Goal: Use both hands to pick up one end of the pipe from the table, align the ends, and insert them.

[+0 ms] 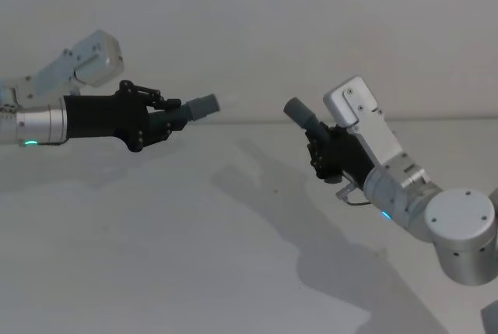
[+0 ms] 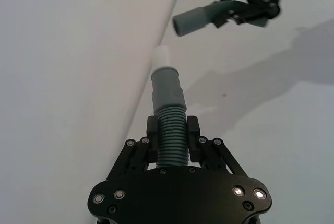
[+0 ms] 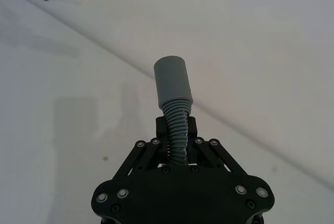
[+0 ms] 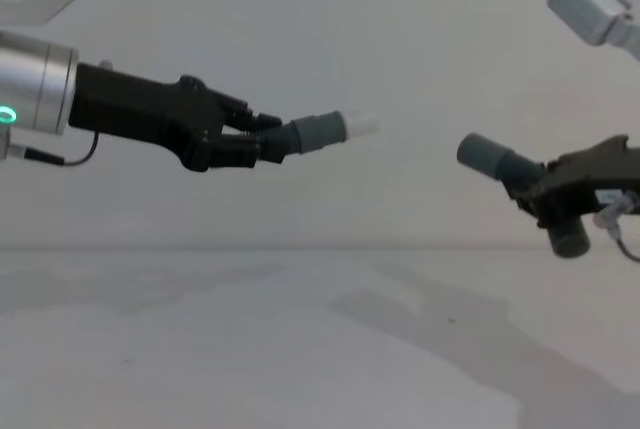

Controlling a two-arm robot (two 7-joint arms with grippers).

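Grippers: two, both black, the left gripper [image 1: 177, 112] and the right gripper [image 1: 320, 147].
Arms: two, silver-grey, the left arm [image 1: 39, 124] and the right arm [image 1: 459, 225].
Hose pieces: two, dark grey and ribbed, one straight hose piece [image 2: 170, 130] and one elbow hose piece [image 4: 500, 164].
Pieces per gripper: one each, clamped between the fingers.
Smooth grey cuffs: three seen from the chest, namely the straight cuff [image 4: 318, 131], the elbow's forward cuff [image 4: 483, 154] and the elbow's lower cuff [image 4: 568, 239].
White tip [image 2: 162, 57]: one, on the straight cuff.
Green ring light [image 4: 8, 115]: one, on the left arm.
Table [image 1: 156, 272]: one, white.
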